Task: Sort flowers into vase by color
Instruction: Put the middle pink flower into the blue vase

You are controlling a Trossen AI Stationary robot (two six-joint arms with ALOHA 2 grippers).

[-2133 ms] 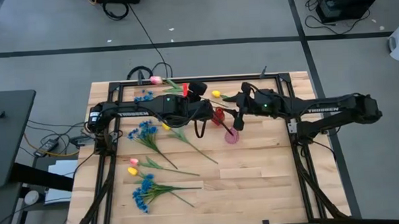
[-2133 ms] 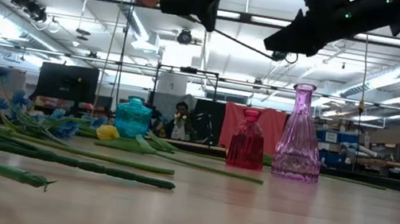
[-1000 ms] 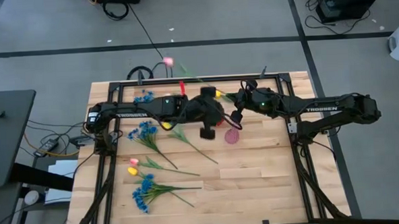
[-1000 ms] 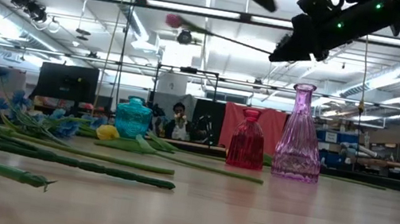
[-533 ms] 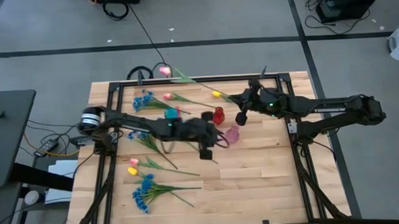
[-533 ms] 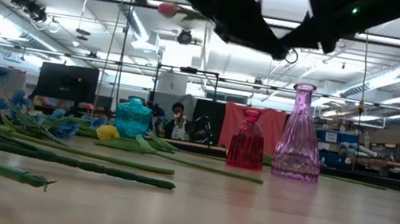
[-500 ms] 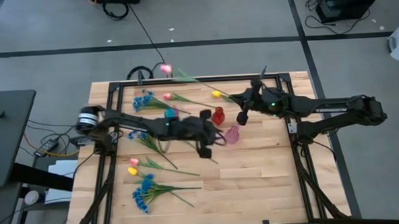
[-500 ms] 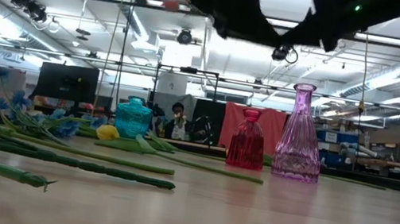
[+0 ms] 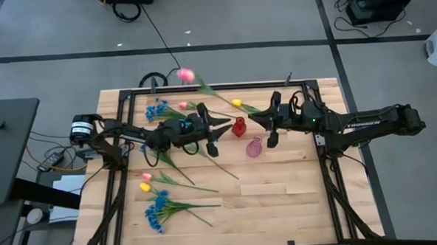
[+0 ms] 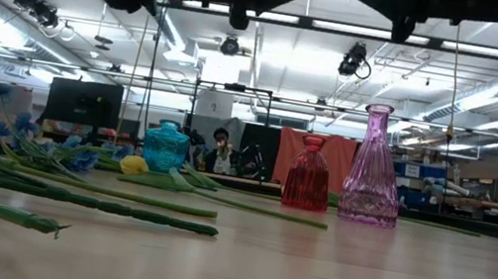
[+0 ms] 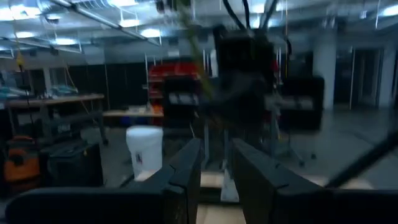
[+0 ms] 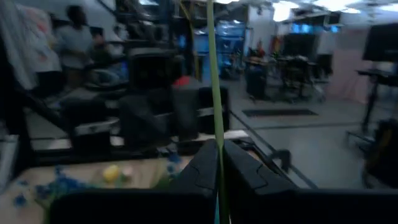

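The right hand, centre-right in the high view, pinches a pink tulip by its stem, bloom out past the table's top edge, while the left hand hangs spread alongside, so next comes passing the tulip to the left hand.

Both arms reach toward the middle, grippers facing.
Right gripper points to 9 o'clock, fingers clamped; left gripper points to 3 o'clock, fingers parted.
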